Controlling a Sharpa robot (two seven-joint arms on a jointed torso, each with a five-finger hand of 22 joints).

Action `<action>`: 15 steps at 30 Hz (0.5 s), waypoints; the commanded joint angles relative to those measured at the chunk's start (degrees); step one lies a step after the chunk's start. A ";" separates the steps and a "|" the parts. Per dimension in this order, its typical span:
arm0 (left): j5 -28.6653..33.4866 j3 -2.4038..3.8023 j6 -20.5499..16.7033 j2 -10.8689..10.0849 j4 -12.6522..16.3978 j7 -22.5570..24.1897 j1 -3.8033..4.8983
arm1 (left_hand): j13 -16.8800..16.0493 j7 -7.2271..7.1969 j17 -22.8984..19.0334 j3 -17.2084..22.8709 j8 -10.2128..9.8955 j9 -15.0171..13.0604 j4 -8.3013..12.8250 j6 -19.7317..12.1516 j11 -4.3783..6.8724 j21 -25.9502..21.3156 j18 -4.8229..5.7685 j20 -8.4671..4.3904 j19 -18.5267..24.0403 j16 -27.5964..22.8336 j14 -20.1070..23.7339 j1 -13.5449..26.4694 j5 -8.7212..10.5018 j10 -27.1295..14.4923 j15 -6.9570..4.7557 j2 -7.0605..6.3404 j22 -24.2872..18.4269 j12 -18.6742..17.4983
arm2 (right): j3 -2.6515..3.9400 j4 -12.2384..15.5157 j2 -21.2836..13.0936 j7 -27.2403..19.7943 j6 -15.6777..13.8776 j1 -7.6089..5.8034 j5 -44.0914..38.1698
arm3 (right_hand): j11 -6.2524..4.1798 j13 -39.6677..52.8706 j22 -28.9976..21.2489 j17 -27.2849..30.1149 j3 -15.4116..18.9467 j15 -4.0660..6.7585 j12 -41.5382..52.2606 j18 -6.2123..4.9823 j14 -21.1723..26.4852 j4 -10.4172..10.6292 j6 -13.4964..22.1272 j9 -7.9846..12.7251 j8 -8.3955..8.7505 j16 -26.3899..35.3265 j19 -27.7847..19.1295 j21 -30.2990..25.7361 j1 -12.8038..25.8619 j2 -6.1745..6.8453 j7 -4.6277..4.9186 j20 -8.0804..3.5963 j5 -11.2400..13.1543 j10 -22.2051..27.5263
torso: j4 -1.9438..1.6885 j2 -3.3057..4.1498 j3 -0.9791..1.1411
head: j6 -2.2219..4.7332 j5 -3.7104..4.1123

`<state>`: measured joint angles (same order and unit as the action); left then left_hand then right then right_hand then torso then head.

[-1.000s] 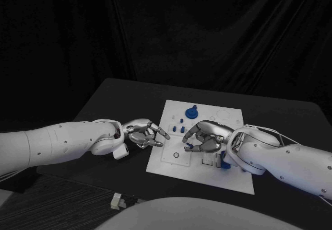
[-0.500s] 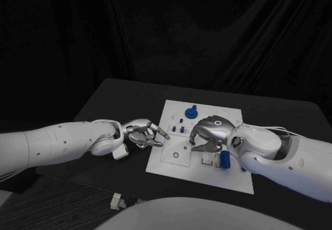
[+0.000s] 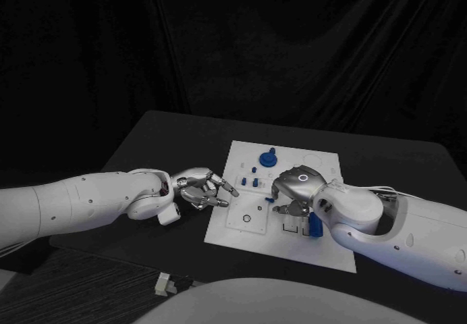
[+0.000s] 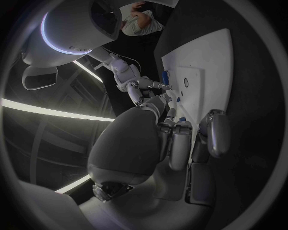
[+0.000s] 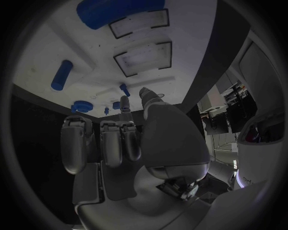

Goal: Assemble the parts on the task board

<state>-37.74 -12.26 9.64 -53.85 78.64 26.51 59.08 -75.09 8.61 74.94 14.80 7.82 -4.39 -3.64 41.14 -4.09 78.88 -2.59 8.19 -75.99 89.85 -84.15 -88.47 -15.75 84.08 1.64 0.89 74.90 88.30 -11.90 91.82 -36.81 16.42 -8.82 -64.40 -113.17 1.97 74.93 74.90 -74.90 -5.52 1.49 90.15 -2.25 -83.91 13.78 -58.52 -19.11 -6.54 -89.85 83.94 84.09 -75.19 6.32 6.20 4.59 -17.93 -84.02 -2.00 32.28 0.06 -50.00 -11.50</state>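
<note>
The white task board (image 3: 237, 223) lies in the middle of the black table. My right hand (image 3: 292, 191) hovers low over the board's middle and holds nothing between thumb and one finger, a small blue peg lying on the board just ahead of them; the other fingers are folded in. A blue round knob (image 3: 268, 159) stands at the far end, small blue pegs (image 3: 251, 181) just before it, and a blue cylinder (image 3: 316, 226) lies near the right arm. My left hand (image 3: 204, 190) hovers near the board's left edge, fingers half curled and apart, holding nothing.
Two square recesses (image 5: 143, 58) lie in the board beside a blue block (image 5: 119, 12). The black table (image 3: 175, 142) has bare room to the left and far side. A small pale object (image 3: 165, 283) lies on the floor below the near edge.
My right wrist has turned over and the hand has drawn back slightly to the right. The left hand has stayed put.
</note>
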 commanded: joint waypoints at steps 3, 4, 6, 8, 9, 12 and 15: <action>0.25 0.04 0.52 -0.01 0.16 0.63 -0.02 | -12.55 0.22 15.06 0.31 0.28 0.02 0.10 -0.05 0.05 -0.26 -0.99 -0.05 0.28 0.15 -5.85 -0.10 -0.24 2.87 0.06 0.13 10.37 -0.17 | 0.03 -1.35 0.50 3.81 0.00 1.04 -2.20 | 0.69 15.07 12.78 -15.10 -0.11 -0.58 -0.15 0.51 -6.09 0.05 0.54 0.02 0.44 -0.15 2.51 -0.70 0.65 -0.13 0.58 0.54 0.24 -5.98 | 0.00 -0.01 0.02 | 0.00 -0.16; 0.25 0.04 0.52 -0.01 0.16 0.63 -0.02 | -12.55 0.22 15.06 0.31 0.28 0.02 0.10 -0.05 0.05 -0.26 -0.99 -0.05 0.28 0.15 -5.85 -0.10 -0.24 2.87 0.06 0.13 10.37 -0.17 | 0.03 -1.64 0.58 3.88 -0.09 1.19 -2.21 | 0.80 15.07 12.73 -15.10 -0.49 -0.67 -0.15 0.48 -6.09 -0.62 0.88 0.13 0.73 -0.15 2.44 -0.84 0.07 -0.40 0.70 0.64 -1.02 -5.98 | 0.01 -0.01 0.01 | 0.00 -0.16; 0.25 0.04 0.52 0.00 0.15 0.63 -0.02 | -12.55 0.22 15.06 0.31 0.28 0.02 0.10 -0.05 0.05 -0.26 -0.99 -0.05 0.28 0.15 -5.85 -0.10 -0.24 2.87 0.06 0.13 10.37 -0.17 | 0.03 -2.30 0.77 3.90 -0.29 1.49 -2.22 | 0.94 15.07 12.68 -15.10 -0.97 -0.82 -0.15 0.44 -6.09 -1.54 1.19 0.30 1.08 -0.15 2.36 -1.02 -0.45 -0.57 0.87 0.79 -3.57 -5.98 | -0.01 0.01 0.01 | 0.00 -0.12; 0.25 0.04 0.54 0.04 0.13 0.65 -0.02 | -12.55 0.22 15.06 0.31 0.28 0.02 0.10 -0.05 0.05 -0.26 -0.99 -0.05 0.28 0.15 -5.85 -0.10 -0.24 2.87 0.06 0.13 10.37 -0.17 | 0.03 -2.80 0.92 3.79 -0.60 1.71 -2.23 | 1.04 15.07 12.64 -15.10 -1.16 -0.91 -0.15 0.41 -6.09 -1.94 1.43 0.45 1.32 -0.15 2.31 -1.12 -0.58 -0.60 0.98 0.87 -4.25 -5.98 | -0.03 0.03 0.01 | 0.00 -0.07; 0.25 0.04 0.55 0.06 0.12 0.66 -0.02 | -12.55 0.22 15.06 0.31 0.28 0.02 0.10 -0.05 0.05 -0.26 -0.99 -0.05 0.28 0.15 -5.85 -0.10 -0.24 2.87 0.06 0.13 10.37 -0.17 | 0.03 -2.99 0.99 3.71 -0.82 1.79 -2.23 | 1.14 15.07 12.63 -15.10 -1.28 -0.98 -0.15 0.41 -6.09 -2.23 1.73 0.61 1.57 -0.15 2.29 -1.15 -0.67 -0.54 1.12 0.93 -4.47 -5.98 | -0.04 0.03 0.01 | 0.00 -0.05; 0.25 0.04 0.58 0.10 0.09 0.66 -0.02 | -12.50 0.22 15.06 0.43 0.33 0.02 0.15 -0.04 0.05 -0.33 -1.01 -0.06 0.39 0.15 -5.85 -0.11 -0.26 2.81 0.05 0.13 10.34 -0.21 | 0.03 -3.58 1.20 3.27 -1.91 2.11 -2.24 | 1.25 15.07 12.61 -15.10 -1.39 -1.07 -0.15 0.39 -6.09 -2.47 2.10 0.81 1.86 -0.15 2.25 -1.25 -0.72 -0.53 1.25 1.01 -4.55 -5.98 | -0.01 0.01 0.00 | 0.00 -0.03; 0.25 0.04 0.59 0.10 0.08 0.66 -0.02 | -12.50 0.22 15.06 0.43 0.33 0.02 0.15 -0.04 0.05 -0.33 -1.01 -0.06 0.39 0.15 -5.85 -0.11 -0.26 2.81 0.05 0.13 10.34 -0.21 | 0.03 -4.10 1.48 2.89 -2.58 2.34 -2.00 | 1.43 15.07 12.60 -15.10 -1.97 -1.24 -0.15 0.38 -6.09 -3.28 2.64 1.31 2.35 -0.15 2.24 -1.29 -1.10 -0.64 1.42 1.18 -6.06 -5.98 | 0.03 0.00 0.00 | 0.00 0.00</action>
<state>-37.74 -12.26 9.66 -53.85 78.65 26.51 59.08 -75.06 8.61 74.93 14.97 7.82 -4.39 -3.47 41.14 -4.09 78.88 -2.60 8.19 -75.99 89.85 -84.15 -88.47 -15.75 84.08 1.64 0.89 74.90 88.28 -11.90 87.91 -35.39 18.39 -9.60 -62.21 -114.47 3.12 74.93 74.94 -74.90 -7.51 0.61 90.15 -2.24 -84.06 10.77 -56.08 -17.92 -4.33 -89.85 83.92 82.98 -75.81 5.51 7.61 5.43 -23.56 -83.95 -2.00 32.28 0.07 -50.00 -11.51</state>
